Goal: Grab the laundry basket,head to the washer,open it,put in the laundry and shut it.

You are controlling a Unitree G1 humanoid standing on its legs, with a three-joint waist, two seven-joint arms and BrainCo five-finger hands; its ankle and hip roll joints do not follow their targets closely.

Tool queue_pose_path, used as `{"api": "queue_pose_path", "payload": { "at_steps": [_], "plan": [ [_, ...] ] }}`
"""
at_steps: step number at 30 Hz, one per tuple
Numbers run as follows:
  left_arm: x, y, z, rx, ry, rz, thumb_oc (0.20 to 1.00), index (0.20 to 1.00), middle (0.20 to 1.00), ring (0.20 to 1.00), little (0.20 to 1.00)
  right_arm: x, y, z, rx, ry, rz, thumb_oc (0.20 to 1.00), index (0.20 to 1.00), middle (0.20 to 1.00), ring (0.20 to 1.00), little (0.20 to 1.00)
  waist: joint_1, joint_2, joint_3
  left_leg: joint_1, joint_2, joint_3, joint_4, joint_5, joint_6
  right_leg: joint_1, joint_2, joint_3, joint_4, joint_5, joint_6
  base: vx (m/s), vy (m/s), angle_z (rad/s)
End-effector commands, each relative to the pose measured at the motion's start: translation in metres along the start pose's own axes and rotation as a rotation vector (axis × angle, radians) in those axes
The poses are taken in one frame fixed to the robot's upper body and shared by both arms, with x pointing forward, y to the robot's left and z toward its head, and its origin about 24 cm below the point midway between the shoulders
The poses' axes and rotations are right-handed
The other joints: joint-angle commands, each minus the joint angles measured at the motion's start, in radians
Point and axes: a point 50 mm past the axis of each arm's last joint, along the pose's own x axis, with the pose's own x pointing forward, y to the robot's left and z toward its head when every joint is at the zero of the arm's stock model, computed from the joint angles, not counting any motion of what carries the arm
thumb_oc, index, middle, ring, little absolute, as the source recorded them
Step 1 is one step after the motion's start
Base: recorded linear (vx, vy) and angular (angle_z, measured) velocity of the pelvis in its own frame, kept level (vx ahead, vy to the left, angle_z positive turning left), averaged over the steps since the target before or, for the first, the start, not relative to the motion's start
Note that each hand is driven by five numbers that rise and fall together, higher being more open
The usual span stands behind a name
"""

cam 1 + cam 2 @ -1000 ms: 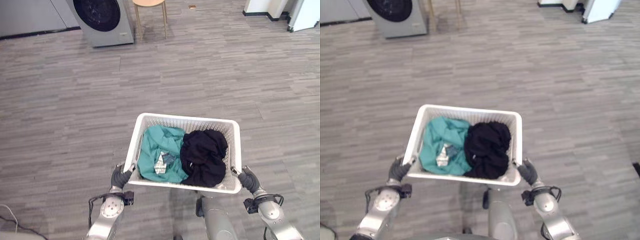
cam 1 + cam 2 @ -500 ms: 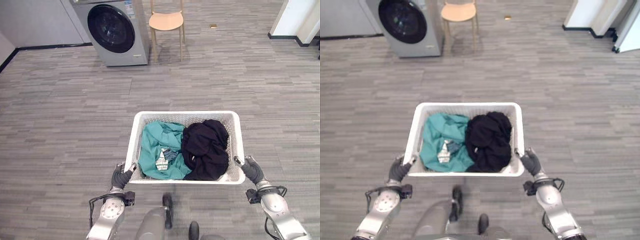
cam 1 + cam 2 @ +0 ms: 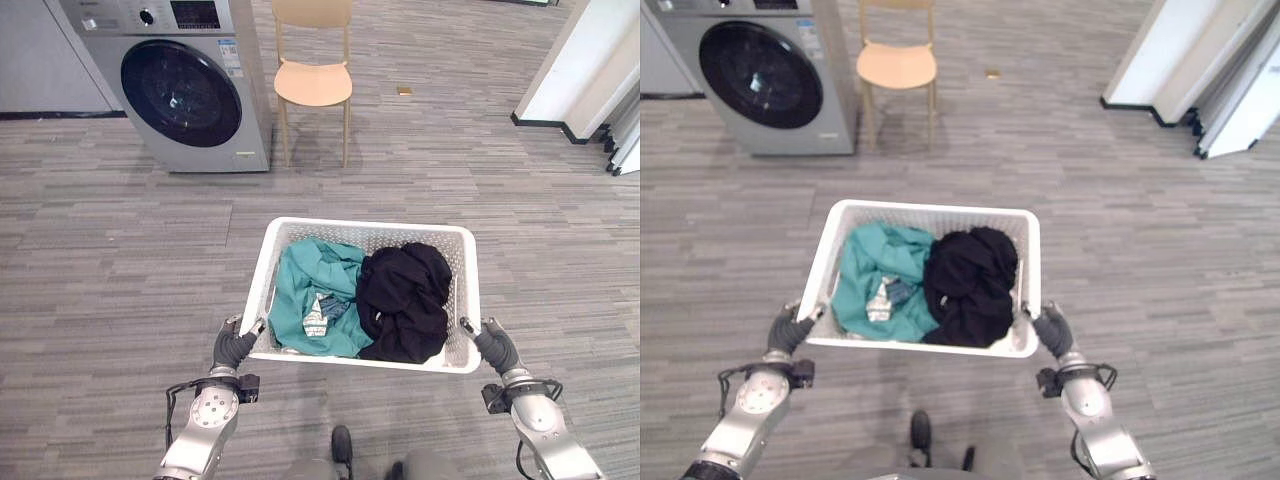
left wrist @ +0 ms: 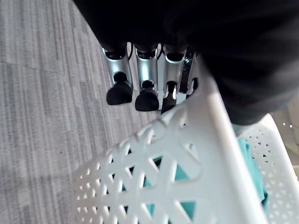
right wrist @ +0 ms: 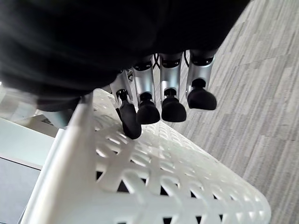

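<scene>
White plastic basket [image 3: 262, 285] is carried low in front of the body, off the floor, long axis running side to side between the arms. Left hand [image 3: 232, 346] grips the near left corner and right hand [image 3: 494, 346] the near right corner. In each wrist view the fingers [image 4: 147, 88] curl down over the outer wall under the rim, so both hands are clamped on the basket; right-hand fingers [image 5: 168, 93] read the same.

Load: teal garment [image 3: 312, 300] on the left half, black garment [image 3: 402, 300] on the right, touching in the middle.

Key relation: washer [image 3: 175, 85] stands ahead and to the left, door closed, round dark porthole facing this way. Wooden chair [image 3: 312, 80] is just beside it on its right. Basket centre points closer to the chair than to the door, so I judge the approach needs a leftward correction. Left arm is the nearer one to the door, but both are occupied; the basket would have to be set down first.

Versus 0.5 s ago: washer and chair sit lower and larger in the head views, and more of the washer's control panel is visible, so the camera has advanced. Grip and basket contents unchanged. White panels [image 3: 1200, 75] lean at far right.
</scene>
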Motion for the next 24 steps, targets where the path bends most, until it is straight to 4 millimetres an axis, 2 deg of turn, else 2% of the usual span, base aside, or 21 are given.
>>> {"api": "queue_pose_path", "payload": {
  "at_steps": [1, 3, 4, 7, 10, 11, 12, 13, 14, 16, 17, 18, 19, 21, 23, 24],
  "plan": [
    [-0.013, -0.015, 0.021, -0.145, -0.151, -0.075, 0.200, 0.200, 0.200, 0.200, 0.200, 0.011, -0.007, 0.036, 0.176, -0.201, -0.041, 0.200, 0.200, 0.200, 0.200, 0.200, -0.022, 0.012, -0.030, 0.005, 0.099, 0.054, 0.033, -0.052, -0.095, 0.088, 0.030, -0.029, -0.372, 0.302, 0.034, 0.33, -0.036, 0.31],
    [-0.013, -0.014, 0.019, -0.145, -0.145, -0.064, 0.200, 0.200, 0.200, 0.200, 0.200, 0.009, -0.007, 0.035, 0.190, -0.197, -0.044, 0.200, 0.200, 0.200, 0.200, 0.200, -0.041, 0.013, -0.008, 0.062, 0.099, 0.041, 0.035, -0.091, -0.108, 0.008, 0.001, -0.068, -0.472, 0.349, 0.055, 0.42, -0.071, 0.57],
    [-0.013, -0.014, 0.019, -0.146, -0.145, -0.064, 0.200, 0.200, 0.200, 0.200, 0.200, 0.009, -0.007, 0.035, 0.189, -0.197, -0.044, 0.200, 0.200, 0.200, 0.200, 0.200, -0.042, 0.015, -0.007, 0.065, 0.102, 0.040, 0.035, -0.094, -0.108, 0.012, 0.003, -0.070, -0.474, 0.349, 0.055, 0.36, -0.058, 0.46],
    [-0.013, -0.015, 0.019, -0.144, -0.154, -0.065, 0.200, 0.200, 0.200, 0.200, 0.200, 0.007, -0.009, 0.033, 0.180, -0.189, -0.046, 0.200, 0.200, 0.200, 0.200, 0.200, -0.061, 0.015, -0.001, 0.123, 0.095, 0.010, 0.046, -0.147, -0.112, -0.022, -0.009, -0.041, -0.510, 0.388, 0.071, 0.36, -0.072, 0.34],
    [-0.011, -0.021, 0.020, -0.146, -0.158, -0.081, 0.200, 0.200, 0.200, 0.200, 0.200, 0.003, -0.010, 0.028, 0.188, -0.175, -0.049, 0.200, 0.200, 0.200, 0.200, 0.200, -0.081, 0.005, -0.020, 0.181, 0.088, -0.032, 0.081, -0.216, -0.120, -0.006, -0.013, 0.026, -0.473, 0.422, 0.067, 0.54, -0.168, 0.54],
    [-0.007, -0.029, 0.022, -0.157, -0.163, -0.102, 0.200, 0.200, 0.200, 0.200, 0.200, 0.004, -0.012, 0.027, 0.187, -0.172, -0.060, 0.200, 0.200, 0.200, 0.200, 0.200, -0.096, 0.018, -0.036, 0.197, 0.126, -0.045, 0.136, -0.216, -0.148, 0.013, 0.001, 0.035, -0.438, 0.419, 0.045, 0.47, -0.201, 0.83],
    [-0.007, -0.029, 0.023, -0.156, -0.163, -0.102, 0.200, 0.200, 0.200, 0.200, 0.200, 0.004, -0.011, 0.027, 0.187, -0.172, -0.060, 0.200, 0.200, 0.200, 0.200, 0.200, -0.098, 0.015, -0.037, 0.193, 0.123, -0.047, 0.137, -0.213, -0.148, 0.011, -0.002, 0.035, -0.439, 0.422, 0.044, 0.53, -0.299, 0.92],
    [-0.006, -0.032, 0.024, -0.177, -0.165, -0.108, 0.200, 0.200, 0.200, 0.200, 0.200, 0.005, -0.017, 0.028, 0.183, -0.182, -0.076, 0.200, 0.200, 0.200, 0.200, 0.200, -0.102, 0.029, -0.044, 0.144, 0.175, -0.046, 0.309, -0.135, -0.185, 0.053, 0.012, 0.020, -0.433, 0.410, 0.017, 0.23, -0.167, 0.71],
    [-0.005, -0.032, 0.024, -0.176, -0.165, -0.108, 0.200, 0.200, 0.200, 0.200, 0.200, 0.005, -0.017, 0.029, 0.184, -0.182, -0.076, 0.200, 0.200, 0.200, 0.200, 0.200, -0.104, 0.027, -0.047, 0.138, 0.172, -0.048, 0.310, -0.132, -0.185, 0.050, 0.009, 0.019, -0.435, 0.413, 0.016, 0.31, -0.226, 0.62],
    [-0.007, -0.033, 0.023, -0.190, -0.159, -0.112, 0.200, 0.200, 0.200, 0.200, 0.200, 0.005, -0.021, 0.029, 0.185, -0.184, -0.087, 0.200, 0.200, 0.200, 0.200, 0.200, -0.092, 0.018, -0.039, 0.054, 0.186, -0.061, 0.481, -0.065, -0.183, 0.104, 0.024, 0.018, -0.452, 0.385, -0.017, 0.24, -0.178, 0.12],
    [-0.007, -0.033, 0.023, -0.200, -0.158, -0.110, 0.200, 0.200, 0.200, 0.200, 0.200, 0.005, -0.023, 0.028, 0.174, -0.176, -0.092, 0.200, 0.200, 0.200, 0.200, 0.200, -0.079, 0.004, -0.033, 0.006, 0.168, -0.061, 0.506, -0.063, -0.170, 0.131, 0.022, 0.023, -0.463, 0.370, -0.027, 0.39, -0.213, -0.34],
    [-0.007, -0.034, 0.022, -0.212, -0.150, -0.110, 0.200, 0.200, 0.200, 0.200, 0.200, 0.006, -0.026, 0.028, 0.161, -0.173, -0.097, 0.200, 0.200, 0.200, 0.200, 0.200, -0.058, -0.009, -0.023, -0.076, 0.158, -0.040, 0.482, -0.099, -0.151, 0.171, 0.018, 0.023, -0.482, 0.343, -0.028, 0.28, -0.127, -0.50],
    [-0.007, -0.034, 0.022, -0.212, -0.150, -0.110, 0.200, 0.200, 0.200, 0.200, 0.200, 0.006, -0.026, 0.028, 0.161, -0.173, -0.098, 0.200, 0.200, 0.200, 0.200, 0.200, -0.058, -0.008, -0.023, -0.074, 0.159, -0.040, 0.484, -0.102, -0.150, 0.173, 0.019, 0.023, -0.483, 0.342, -0.027, 0.27, -0.083, -0.47],
    [-0.009, -0.034, 0.018, -0.209, -0.133, -0.110, 0.200, 0.200, 0.200, 0.200, 0.200, 0.005, -0.029, 0.027, 0.159, -0.172, -0.106, 0.200, 0.200, 0.200, 0.200, 0.200, -0.042, -0.015, -0.020, -0.117, 0.144, -0.027, 0.398, -0.133, -0.133, 0.201, 0.019, 0.024, -0.487, 0.314, -0.024, 0.27, -0.027, -0.29],
    [-0.010, -0.032, 0.016, -0.204, -0.123, -0.107, 0.200, 0.200, 0.200, 0.200, 0.200, 0.004, -0.029, 0.025, 0.168, -0.164, -0.110, 0.200, 0.200, 0.200, 0.200, 0.200, -0.027, -0.004, -0.017, -0.171, 0.146, -0.021, 0.282, -0.059, -0.143, 0.236, 0.038, 0.025, -0.487, 0.291, -0.025, 0.33, 0.003, -0.14],
    [-0.011, -0.031, 0.016, -0.199, -0.120, -0.107, 0.200, 0.200, 0.200, 0.200, 0.200, 0.003, -0.029, 0.023, 0.168, -0.156, -0.115, 0.200, 0.200, 0.200, 0.200, 0.200, -0.019, 0.008, -0.015, -0.189, 0.149, -0.017, 0.202, 0.002, -0.155, 0.260, 0.056, 0.028, -0.489, 0.274, -0.027, 0.24, 0.013, -0.14]
  ]
}}
